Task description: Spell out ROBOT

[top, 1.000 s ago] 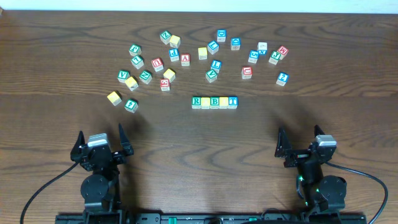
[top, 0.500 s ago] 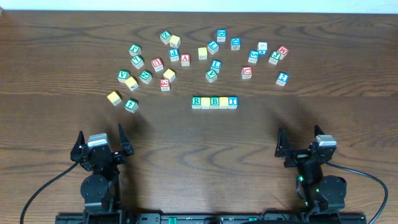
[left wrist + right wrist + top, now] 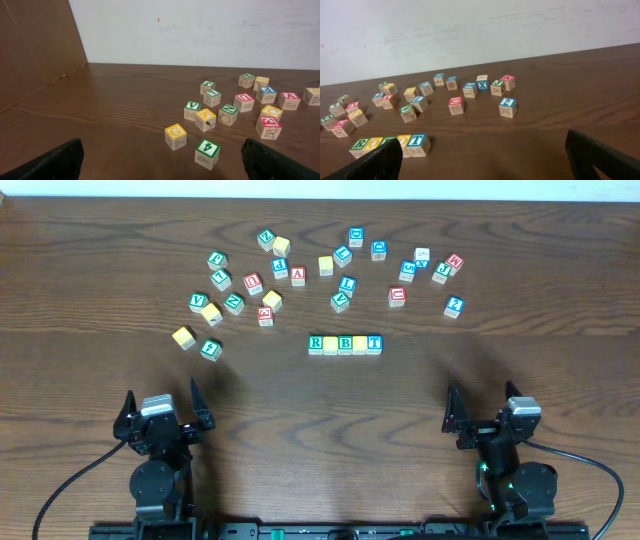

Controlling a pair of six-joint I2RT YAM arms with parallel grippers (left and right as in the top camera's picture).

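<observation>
- Left claw (image 3: 163, 402) and right claw (image 3: 482, 405): both wide open, holding nothing.
- ROBOT row (image 3: 345, 344): ahead, between them.
- Loose cubes (image 3: 297, 276): scattered beyond the row.
- Right wrist view: finger (image 3: 370, 162) covers the row's lower left.
- Yellow tops unreadable from overhead.

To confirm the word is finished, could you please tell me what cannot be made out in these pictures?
Overhead: the letters on the two yellow-topped cubes in the ROBOT row are too small to read.
Right wrist: a finger of the right gripper covers the lower left of the row.
Left wrist: the row lies outside the frame.
</observation>
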